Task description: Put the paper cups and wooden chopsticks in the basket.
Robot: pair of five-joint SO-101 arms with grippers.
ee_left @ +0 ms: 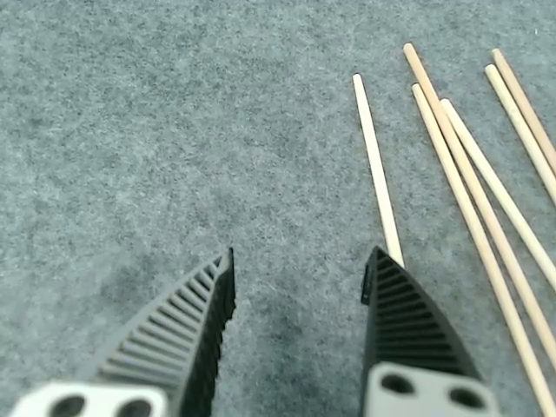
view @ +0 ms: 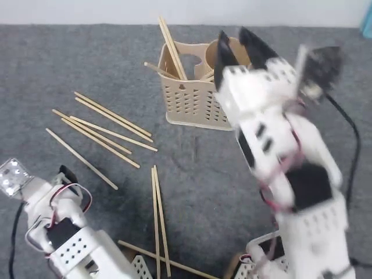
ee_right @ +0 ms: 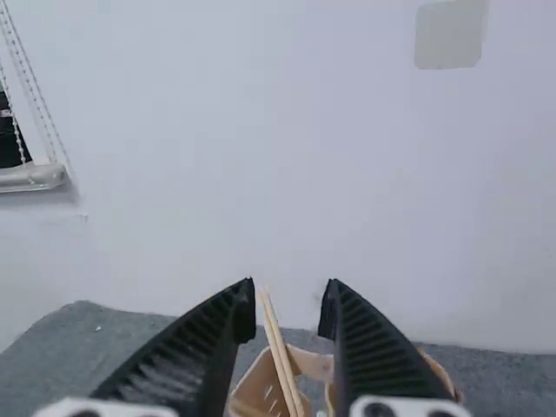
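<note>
The beige basket [view: 189, 96] stands at the back of the grey carpet. Chopsticks [view: 172, 40] stick up out of it, and a paper cup [view: 213, 55] sits inside, partly hidden. My right gripper [view: 232, 36] hangs above the basket's right side, open and empty; in the right wrist view [ee_right: 289, 295] the basket's chopsticks [ee_right: 280, 356] stand beyond its fingers. My left gripper [ee_left: 302, 261] is open low over the carpet at the front left [view: 67, 174], with one loose chopstick [ee_left: 375, 165] ending at one fingertip. Several more chopsticks [view: 104, 128] lie left of the basket.
A pair of chopsticks [view: 158, 215] lies in the middle front, and another one [view: 168, 261] lies slanted near the arm bases. More loose chopsticks [ee_left: 486, 191] lie beside the left gripper. A white wall [ee_right: 278, 130] rises behind the table.
</note>
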